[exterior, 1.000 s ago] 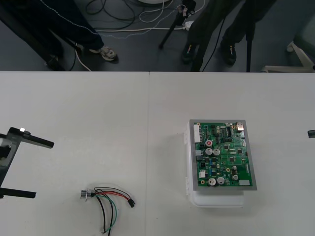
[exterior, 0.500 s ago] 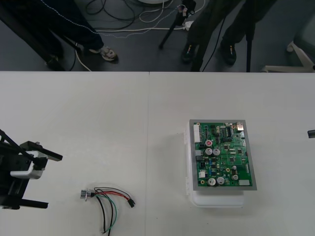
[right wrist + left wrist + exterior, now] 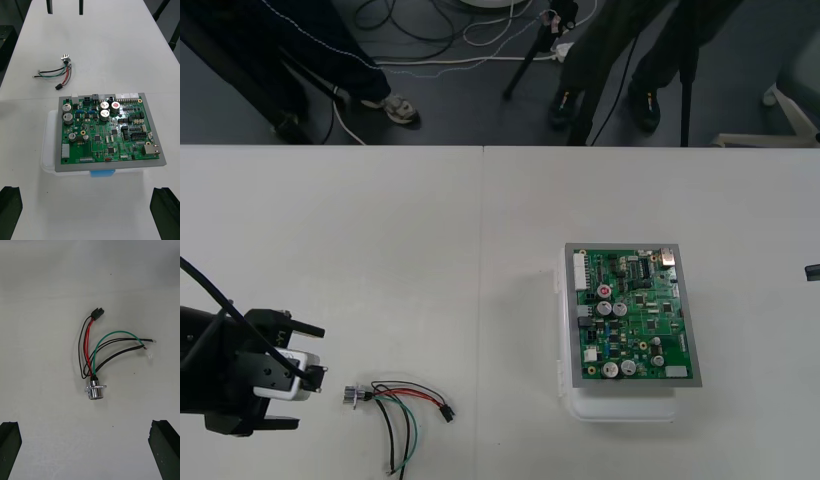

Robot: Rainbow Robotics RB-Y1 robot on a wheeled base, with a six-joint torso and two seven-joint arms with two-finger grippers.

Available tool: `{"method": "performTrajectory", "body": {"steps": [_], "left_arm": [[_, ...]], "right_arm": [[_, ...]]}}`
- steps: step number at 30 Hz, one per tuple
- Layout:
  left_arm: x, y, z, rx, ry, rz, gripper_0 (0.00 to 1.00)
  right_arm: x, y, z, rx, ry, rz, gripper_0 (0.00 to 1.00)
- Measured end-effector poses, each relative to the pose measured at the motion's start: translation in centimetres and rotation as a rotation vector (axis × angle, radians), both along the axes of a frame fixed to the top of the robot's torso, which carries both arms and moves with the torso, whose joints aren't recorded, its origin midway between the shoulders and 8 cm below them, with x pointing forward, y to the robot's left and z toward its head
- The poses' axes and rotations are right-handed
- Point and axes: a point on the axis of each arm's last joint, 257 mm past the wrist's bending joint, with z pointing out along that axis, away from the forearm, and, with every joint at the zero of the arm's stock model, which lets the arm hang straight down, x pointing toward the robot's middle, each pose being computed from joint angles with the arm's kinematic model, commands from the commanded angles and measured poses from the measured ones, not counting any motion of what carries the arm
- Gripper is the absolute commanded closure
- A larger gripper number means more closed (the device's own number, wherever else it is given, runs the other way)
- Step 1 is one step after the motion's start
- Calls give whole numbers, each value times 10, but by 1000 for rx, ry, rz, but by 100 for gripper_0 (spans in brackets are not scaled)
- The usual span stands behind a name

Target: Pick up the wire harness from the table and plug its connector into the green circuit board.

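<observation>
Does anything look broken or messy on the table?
Nothing stands out. The wire harness lies loose on the table, not plugged in, beside the open left end effector. The green circuit board sits straight on its white base. The right end effector waits, open, at the table's right edge.

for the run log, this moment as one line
red, black and green wire harness: on table, unplugged | left gripper: fingers open, beside its round metal socket | green circuit board: on white base | right gripper: open, parked

Open table btw harness & board, well apart.
</observation>
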Motion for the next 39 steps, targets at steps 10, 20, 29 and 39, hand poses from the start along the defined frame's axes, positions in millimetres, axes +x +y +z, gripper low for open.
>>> {"method": "performTrajectory", "body": {"steps": [10, 20, 29, 39], "left_arm": [[0, -4, -31, 35, 10, 143, 0], [12, -9, -51, 144, -97, 40, 0], [34, -5, -61, 210, -184, 148, 0], [35, -19, -70, 233, -203, 149, 0]], "right_arm": [[-3, 7, 0, 47, 6, -1, 0], [-2, 4, 4, 86, 18, -15, 0], [4, -3, -1, 184, 44, -80, 0], [20, -8, -16, 389, 124, -163, 0]]}}
